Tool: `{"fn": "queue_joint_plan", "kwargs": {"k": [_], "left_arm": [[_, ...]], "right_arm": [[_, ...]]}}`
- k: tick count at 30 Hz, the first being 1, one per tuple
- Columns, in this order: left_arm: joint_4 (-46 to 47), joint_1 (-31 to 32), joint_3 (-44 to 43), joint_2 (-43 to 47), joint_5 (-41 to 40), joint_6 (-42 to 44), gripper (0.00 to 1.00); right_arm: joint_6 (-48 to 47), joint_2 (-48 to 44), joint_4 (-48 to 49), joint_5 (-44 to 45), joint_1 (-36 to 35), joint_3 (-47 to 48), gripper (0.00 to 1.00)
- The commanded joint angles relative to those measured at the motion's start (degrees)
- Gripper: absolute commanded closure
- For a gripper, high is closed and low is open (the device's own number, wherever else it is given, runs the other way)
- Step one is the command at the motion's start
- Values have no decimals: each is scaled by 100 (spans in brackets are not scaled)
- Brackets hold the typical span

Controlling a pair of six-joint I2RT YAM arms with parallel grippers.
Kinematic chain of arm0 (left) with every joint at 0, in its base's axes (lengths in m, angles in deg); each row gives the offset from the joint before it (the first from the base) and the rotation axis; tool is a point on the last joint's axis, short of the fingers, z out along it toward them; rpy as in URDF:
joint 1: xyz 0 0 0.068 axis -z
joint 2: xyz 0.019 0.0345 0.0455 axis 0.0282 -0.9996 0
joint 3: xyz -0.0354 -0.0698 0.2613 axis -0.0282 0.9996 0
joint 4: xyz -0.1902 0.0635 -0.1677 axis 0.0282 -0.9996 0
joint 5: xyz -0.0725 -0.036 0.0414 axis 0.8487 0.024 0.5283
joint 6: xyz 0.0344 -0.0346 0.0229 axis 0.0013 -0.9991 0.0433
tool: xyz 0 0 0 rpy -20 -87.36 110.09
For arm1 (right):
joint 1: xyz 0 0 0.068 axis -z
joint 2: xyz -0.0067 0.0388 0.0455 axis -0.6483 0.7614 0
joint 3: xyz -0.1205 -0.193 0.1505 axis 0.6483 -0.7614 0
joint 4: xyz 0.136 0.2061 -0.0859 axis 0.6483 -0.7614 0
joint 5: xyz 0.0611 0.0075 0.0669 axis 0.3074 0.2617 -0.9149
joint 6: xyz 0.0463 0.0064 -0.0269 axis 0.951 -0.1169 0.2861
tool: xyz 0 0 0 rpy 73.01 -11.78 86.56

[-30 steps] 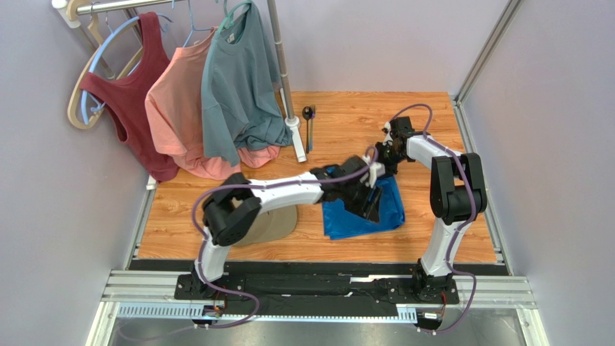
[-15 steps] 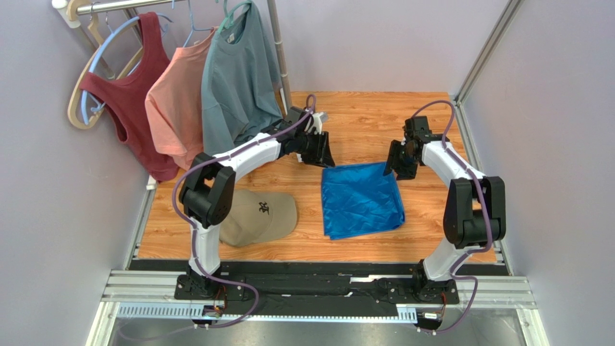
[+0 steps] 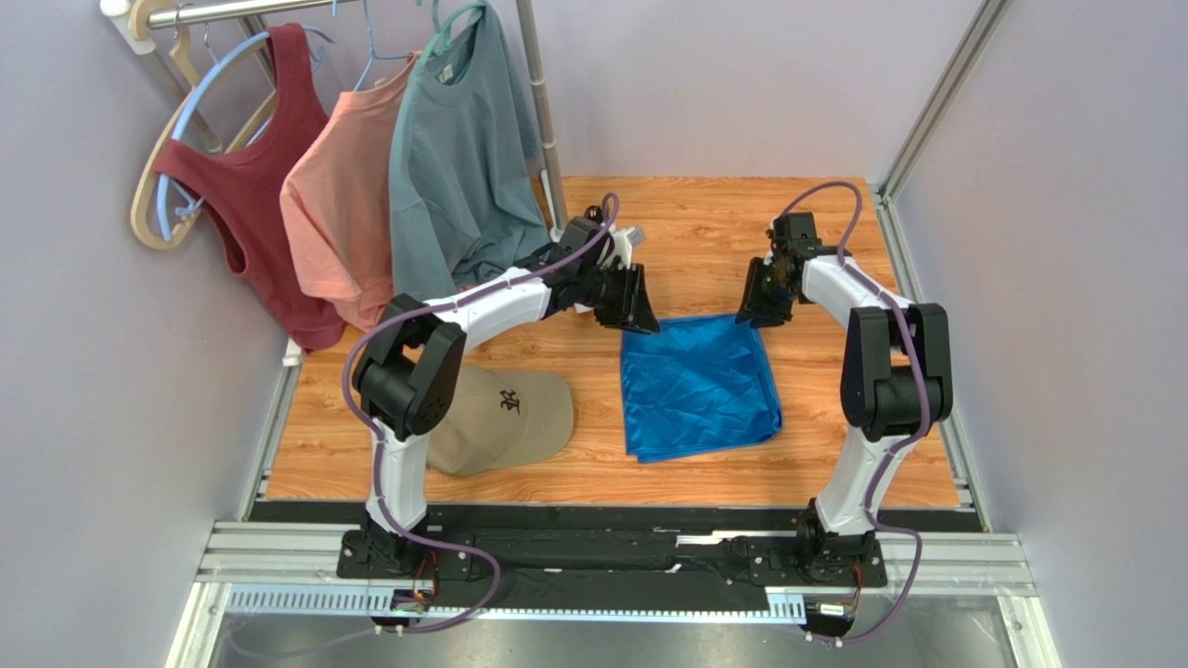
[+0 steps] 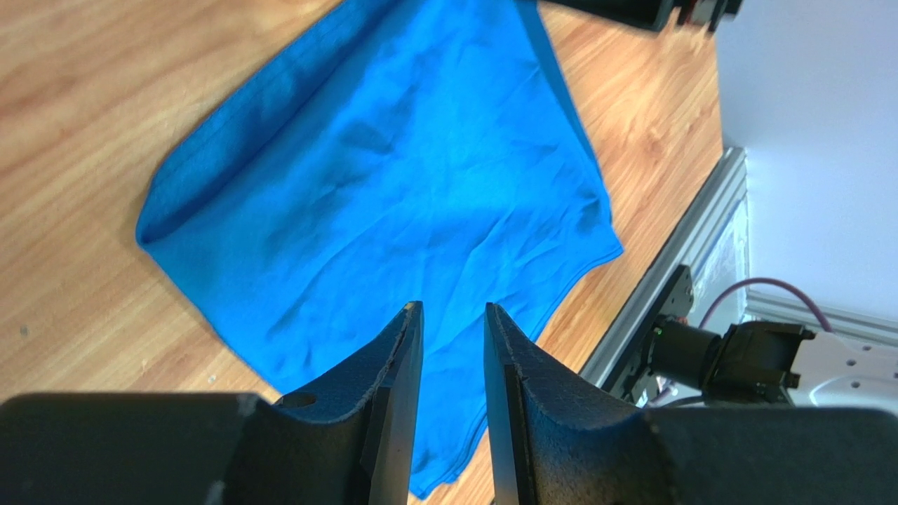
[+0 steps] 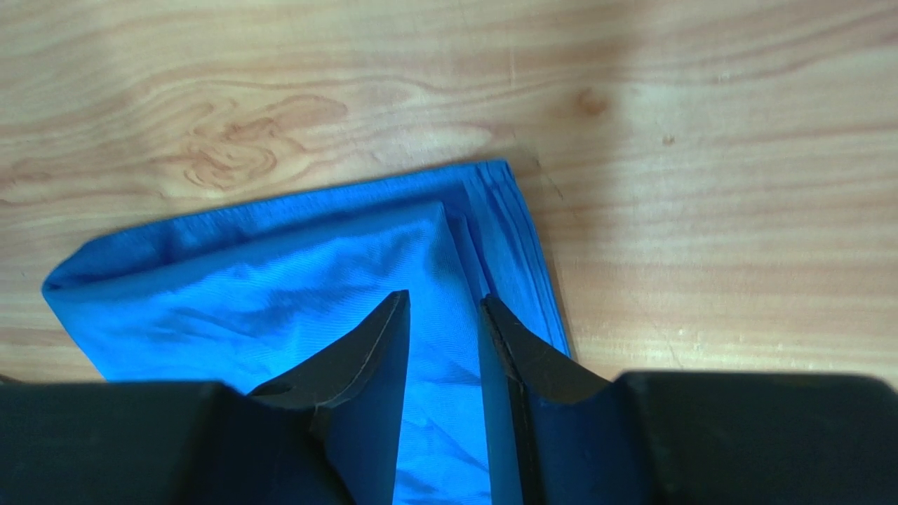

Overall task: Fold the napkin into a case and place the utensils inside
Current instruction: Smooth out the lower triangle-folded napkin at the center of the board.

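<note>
Seemingly untouched, the napkin (image 3: 697, 390) lies beneath left pincer (image 4: 451, 310) and right pincer (image 5: 443, 300), both slightly parted.

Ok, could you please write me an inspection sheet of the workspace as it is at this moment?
Surface: wooden table, level.
Job's things: blue napkin lies flat, folded in layers, creased; utensils mostly hidden behind the left gripper, only the black spoon's head showing.
Clutter: tan cap left of the napkin, apart from it.
Grippers: left pincer over the napkin's far left corner, right pincer over its far right corner; both have jaws a little apart and hold nothing.
Cables: purple cables run along both arms, off the cloth.
Surroundings: clothes rack with hanging tops at far left; grey walls.
</note>
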Motion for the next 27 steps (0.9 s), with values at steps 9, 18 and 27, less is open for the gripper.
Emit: {"fn": "queue_joint_plan", "kwargs": {"k": [9,18,27], "left_arm": [[141,209,283,411,111,65,64],[133,350,283,349,119,30,65],[-157,402,46,455,-187,91,66]], "right_arm": [[-208,567,416,-192,-29,598,69],[-261,629,530,-359,-56,599,90],[327,207,302,-262,-47,633,100]]}}
